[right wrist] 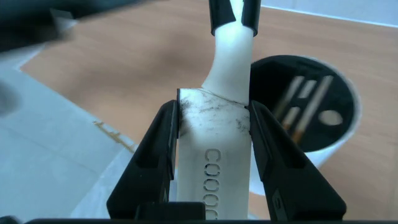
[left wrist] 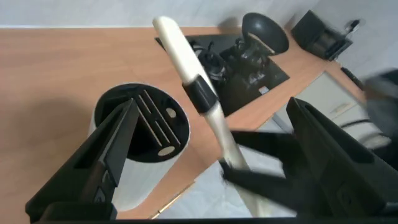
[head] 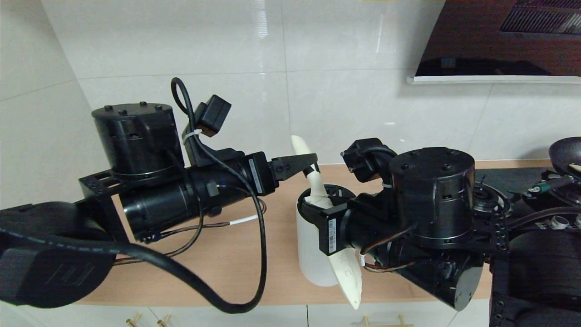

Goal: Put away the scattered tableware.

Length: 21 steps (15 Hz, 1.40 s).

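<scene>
Now, white paddle [head: 348,272] held tilted just above the cup [head: 311,256] on the bench [head: 227,259], right pincer [right wrist: 211,115] clamped on its flat end, left pincer [left wrist: 212,106] wide apart around its handle, above the cup.

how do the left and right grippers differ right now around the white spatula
The right gripper is shut on the white spatula, clamping its broad blade; the left gripper is open, spread wide around the handle. The right gripper sits at the blade end, the left gripper at the handle end. Both are beside the white holder.
</scene>
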Available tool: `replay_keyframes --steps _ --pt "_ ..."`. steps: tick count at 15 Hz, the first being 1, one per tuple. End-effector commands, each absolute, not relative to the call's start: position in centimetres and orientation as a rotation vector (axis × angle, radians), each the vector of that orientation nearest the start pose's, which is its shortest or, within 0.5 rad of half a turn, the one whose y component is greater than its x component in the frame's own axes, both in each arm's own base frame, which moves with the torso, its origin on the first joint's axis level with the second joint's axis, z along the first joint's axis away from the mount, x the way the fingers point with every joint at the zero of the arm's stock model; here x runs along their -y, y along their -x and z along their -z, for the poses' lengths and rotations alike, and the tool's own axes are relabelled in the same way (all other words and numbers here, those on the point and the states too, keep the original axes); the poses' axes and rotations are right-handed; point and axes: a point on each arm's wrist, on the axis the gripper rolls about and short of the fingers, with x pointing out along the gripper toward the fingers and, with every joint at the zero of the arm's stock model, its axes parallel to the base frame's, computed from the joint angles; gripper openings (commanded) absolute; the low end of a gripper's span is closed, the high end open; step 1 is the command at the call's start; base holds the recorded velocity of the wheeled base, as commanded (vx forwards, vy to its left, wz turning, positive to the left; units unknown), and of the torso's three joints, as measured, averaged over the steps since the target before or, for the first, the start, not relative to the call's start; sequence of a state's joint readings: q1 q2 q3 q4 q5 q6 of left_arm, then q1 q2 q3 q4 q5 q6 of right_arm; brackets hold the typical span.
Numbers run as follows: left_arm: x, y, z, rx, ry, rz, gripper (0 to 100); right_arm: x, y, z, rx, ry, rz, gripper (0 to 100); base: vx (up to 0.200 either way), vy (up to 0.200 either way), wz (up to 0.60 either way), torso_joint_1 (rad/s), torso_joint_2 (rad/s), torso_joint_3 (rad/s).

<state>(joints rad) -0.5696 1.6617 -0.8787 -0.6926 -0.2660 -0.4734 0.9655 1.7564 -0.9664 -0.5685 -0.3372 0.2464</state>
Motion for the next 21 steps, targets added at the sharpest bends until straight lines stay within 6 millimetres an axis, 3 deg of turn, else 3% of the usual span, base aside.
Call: replay_keyframes --steps 1,9,21 --pt "17.7 -26.5 -21.0 -0.322 0.429 0.790 100 -26.9 -19.3 -20.2 -0.254 -0.102 -0.602 0 0.000 0.000 0.00 0.000 0.00 0.000" --pt "19.2 -27.3 -19.3 -0.339 0.423 0.803 100 -27.4 -18.6 -20.0 -0.266 -0.110 -0.628 0 0.000 0.000 0.00 0.000 0.00 0.000" --pt "19.3 -27.3 -19.7 -0.294 0.431 0.816 100 -27.7 -18.3 -19.7 -0.275 -0.105 -0.638 0 0.000 0.000 0.00 0.000 0.00 0.000"
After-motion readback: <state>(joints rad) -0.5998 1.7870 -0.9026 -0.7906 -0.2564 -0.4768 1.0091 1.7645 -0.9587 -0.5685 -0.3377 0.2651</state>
